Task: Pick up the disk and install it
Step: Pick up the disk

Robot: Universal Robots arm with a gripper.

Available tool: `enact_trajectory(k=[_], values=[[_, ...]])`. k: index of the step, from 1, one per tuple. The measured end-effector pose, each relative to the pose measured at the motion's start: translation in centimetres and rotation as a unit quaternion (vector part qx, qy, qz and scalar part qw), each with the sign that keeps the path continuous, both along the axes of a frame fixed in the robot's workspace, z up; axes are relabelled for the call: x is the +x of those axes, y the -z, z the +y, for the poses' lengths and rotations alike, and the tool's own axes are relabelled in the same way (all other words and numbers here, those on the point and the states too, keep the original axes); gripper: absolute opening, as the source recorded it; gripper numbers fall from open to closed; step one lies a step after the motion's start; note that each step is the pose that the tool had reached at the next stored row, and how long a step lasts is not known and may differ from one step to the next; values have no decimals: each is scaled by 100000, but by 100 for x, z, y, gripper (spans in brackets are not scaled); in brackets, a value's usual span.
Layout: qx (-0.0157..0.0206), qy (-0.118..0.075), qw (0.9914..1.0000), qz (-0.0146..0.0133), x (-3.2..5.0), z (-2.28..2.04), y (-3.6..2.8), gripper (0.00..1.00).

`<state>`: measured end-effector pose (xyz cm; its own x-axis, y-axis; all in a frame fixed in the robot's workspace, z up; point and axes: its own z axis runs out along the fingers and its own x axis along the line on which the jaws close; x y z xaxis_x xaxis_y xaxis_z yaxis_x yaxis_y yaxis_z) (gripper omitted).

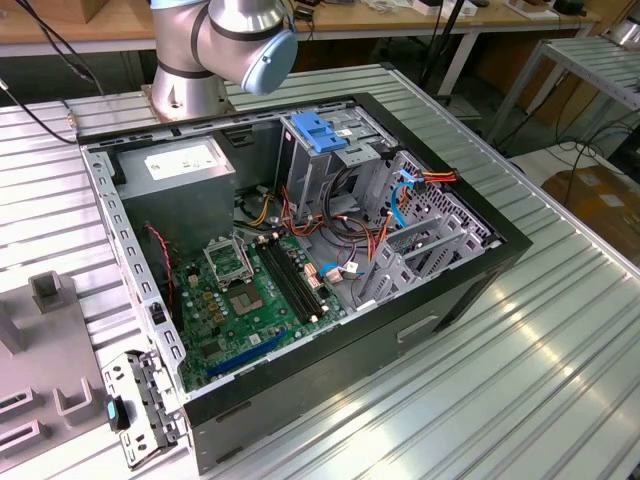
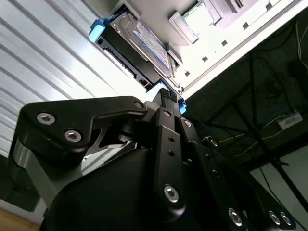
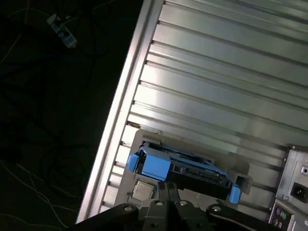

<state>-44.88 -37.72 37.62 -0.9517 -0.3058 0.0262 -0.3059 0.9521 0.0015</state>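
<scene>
My pincer (image 3: 168, 188) is over the disk (image 3: 185, 171), which lies in a grey holder (image 3: 239, 169) on the ribbed table (image 3: 216, 72), close to the table's edge, with blue rails at both ends. In the second wrist view the pincer (image 2: 166, 96) points at the disk's (image 2: 144, 41) near blue end, with the label showing. I cannot tell whether it touches, but it is closed. In the exterior view my arm (image 1: 225, 40) stands at the top of the frame behind the open case (image 1: 330, 370), where a blue bracket (image 1: 318, 130) tops the cage (image 1: 310, 175).
</scene>
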Motion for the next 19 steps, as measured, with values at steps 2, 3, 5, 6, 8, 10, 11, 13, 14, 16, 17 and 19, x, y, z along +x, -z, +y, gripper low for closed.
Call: enact_trajectory(k=[2,3,5,6,8,10,11,13,14,16,17,19], values=[[-1,-2063,99979,2,0,0,0,11],[0,-2966,99956,1,0,0,0,11],[0,-5087,99871,1,0,0,0,11],[-2,-6877,99763,-2,0,0,0,11],[-1,-9109,99584,2,0,0,0,11],[-2,-11119,99380,2,0,0,0,11],[-1,-11953,99283,1,0,0,0,11],[-3,-14088,99003,5,0,0,0,11],[-3,-14983,98871,3,0,0,0,11],[-2,-17550,98448,2,0,0,0,11],[-2,-19188,98142,4,0,0,0,11],[-1,-22344,97472,0,0,0,0,11]])
